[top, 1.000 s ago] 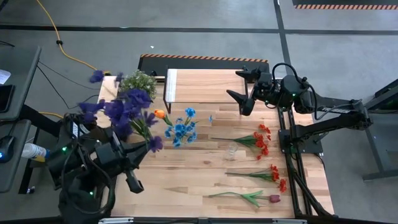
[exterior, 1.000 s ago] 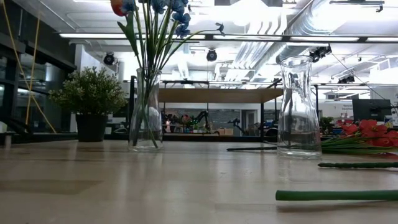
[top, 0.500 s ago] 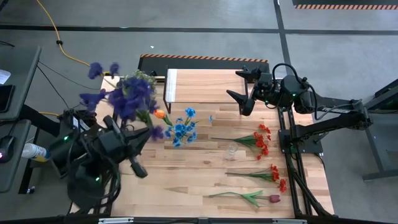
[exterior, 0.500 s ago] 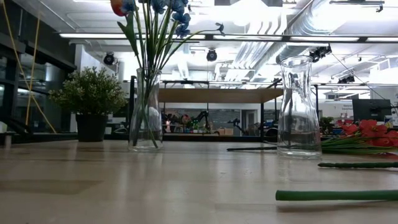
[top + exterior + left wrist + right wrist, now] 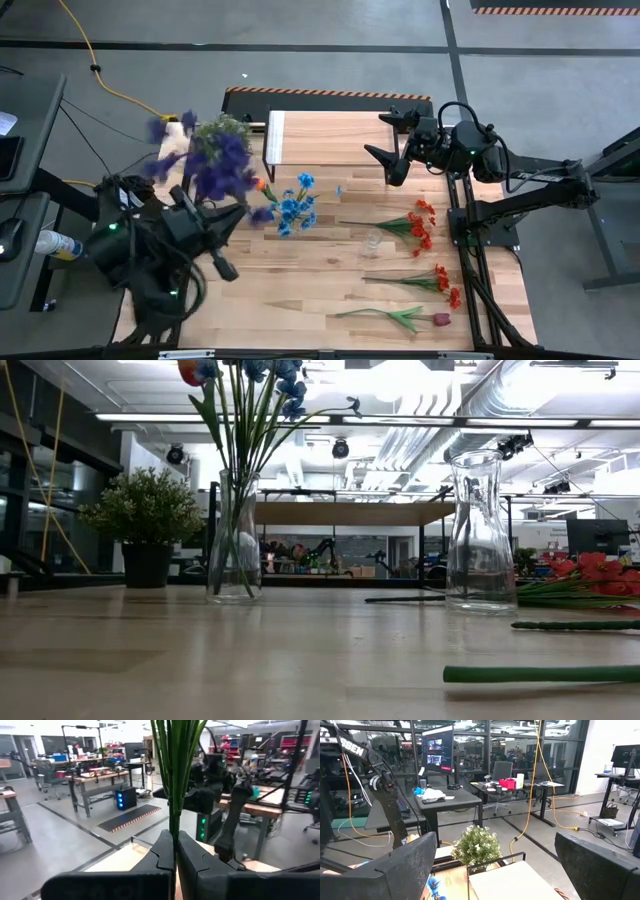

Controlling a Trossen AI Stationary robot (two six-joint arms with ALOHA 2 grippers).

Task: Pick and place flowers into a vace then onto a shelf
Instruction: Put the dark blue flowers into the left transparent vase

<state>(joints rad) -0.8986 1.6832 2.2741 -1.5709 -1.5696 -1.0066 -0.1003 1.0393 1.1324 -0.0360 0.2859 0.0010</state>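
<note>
The left gripper [image 5: 175, 855] is clamped on a bunch of green stems of the purple flowers [image 5: 215, 165], holding them raised above the desk's [image 5: 320, 290] left edge, close to the bushy potted plant [image 5: 222, 128] at the far left corner. Just beside them stands a glass vase [image 5: 235, 540] with blue and orange flowers [image 5: 293, 205]. The shelf [image 5: 325, 135] sits along the far edge. An empty glass vase [image 5: 480, 535] stands mid-desk, with red flowers [image 5: 418, 225] and a tulip [image 5: 400, 317] lying toward the right edge and near edge. The right gripper [image 5: 385, 145] waits, fingers spread wide, over the shelf's right end.
</note>
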